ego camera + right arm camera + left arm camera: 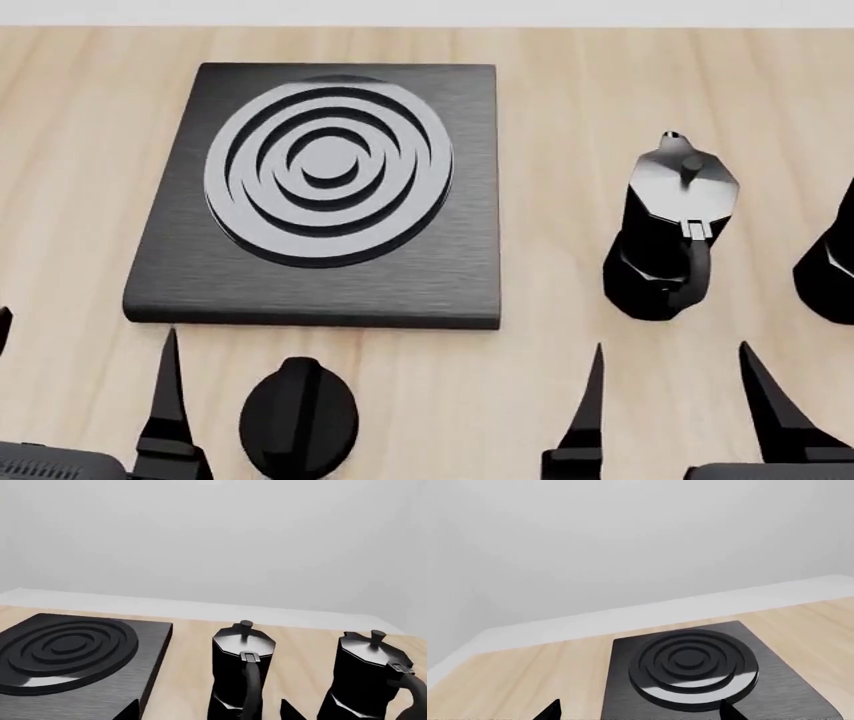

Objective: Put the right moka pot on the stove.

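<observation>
The head camera looks steeply down; both wrist cameras sit low, facing the far wall. All share the stove (320, 190).

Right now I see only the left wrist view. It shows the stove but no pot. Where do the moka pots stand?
Observer: Both stand upright on the table, to the right of the stove. The right moka pot is the one farther from it, and the head view's right edge cuts it.
Operator: Does the right gripper hold it?
Observer: No. The right gripper is open and empty, and it sits on the near side of the other moka pot, not the right one.
Operator: Which way do the handles point?
Observer: Both handles point toward the robot, and both lids are down.
</observation>
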